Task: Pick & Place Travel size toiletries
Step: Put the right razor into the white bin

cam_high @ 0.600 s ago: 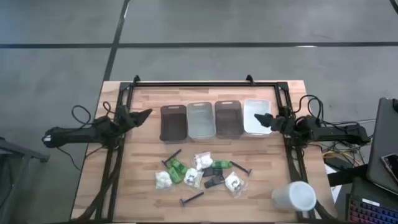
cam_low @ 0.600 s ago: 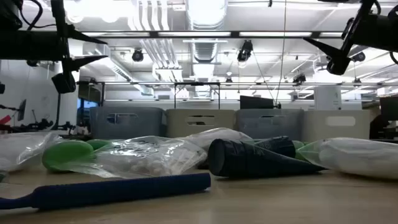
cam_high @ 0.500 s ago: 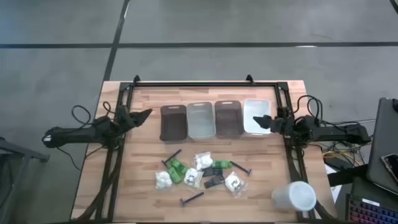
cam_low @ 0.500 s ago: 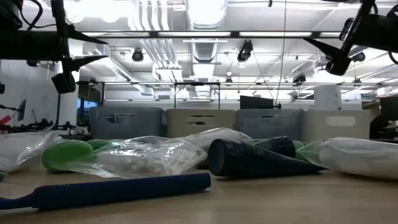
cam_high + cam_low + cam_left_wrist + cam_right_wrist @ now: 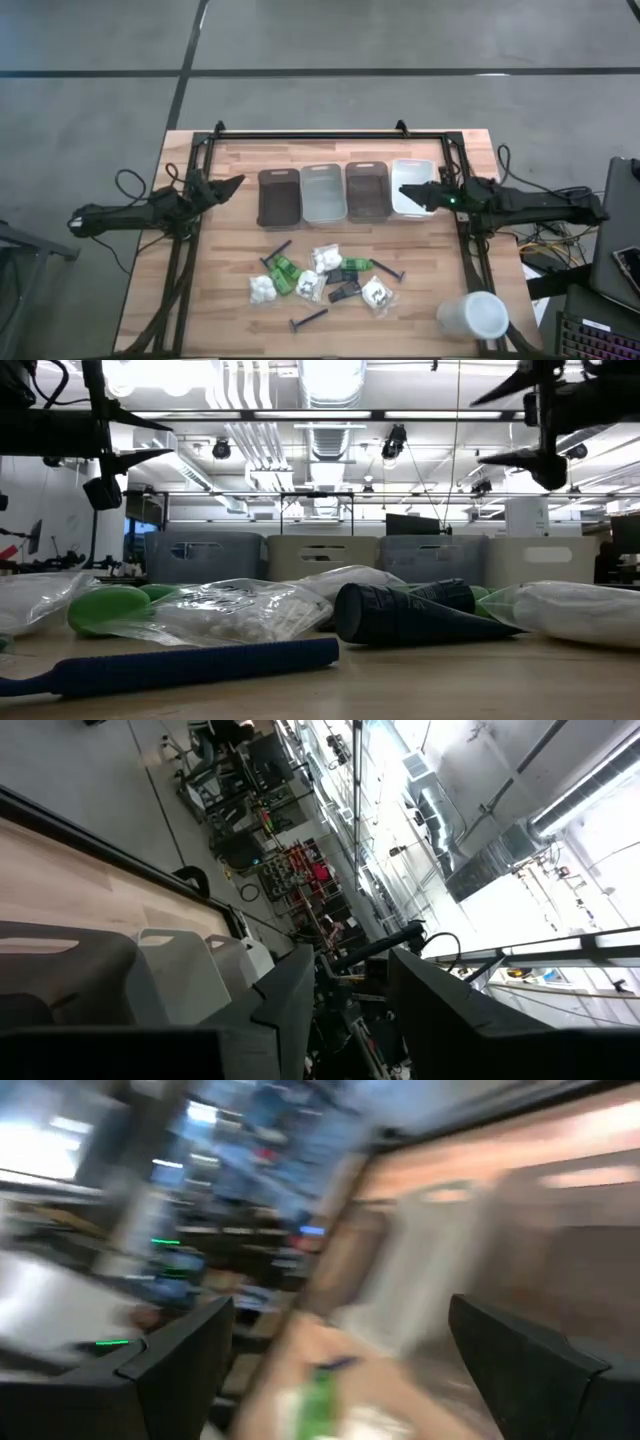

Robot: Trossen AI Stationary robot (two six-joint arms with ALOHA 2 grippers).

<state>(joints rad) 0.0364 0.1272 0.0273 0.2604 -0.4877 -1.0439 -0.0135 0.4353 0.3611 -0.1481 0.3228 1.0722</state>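
Observation:
The toiletries lie in a loose pile point(image 5: 325, 280) on the table's near middle: green bottles point(image 5: 285, 270), clear packets of white puffs point(image 5: 327, 258), black flat packets point(image 5: 345, 287) and dark sticks point(image 5: 308, 320). In the low view a stick point(image 5: 180, 665) lies nearest, with a green bottle point(image 5: 105, 608) and a black packet point(image 5: 400, 612) behind it. My left gripper point(image 5: 238, 182) hangs open at the table's left, beside the dark bin. My right gripper point(image 5: 402, 193) is open in the air over the white bin point(image 5: 418, 172), far from the pile.
Four bins stand in a row on the far half: dark brown point(image 5: 279, 197), pale grey point(image 5: 322, 193), brown point(image 5: 367, 190) and white. A large white cup point(image 5: 472, 315) lies near the near right corner. A black frame point(image 5: 330, 133) runs along the far edge and sides.
My right arm has stretched toward the table's left, carrying its gripper farther over the white bin, and the gripper has turned about its own axis and sunk a little. The toiletries have not moved.

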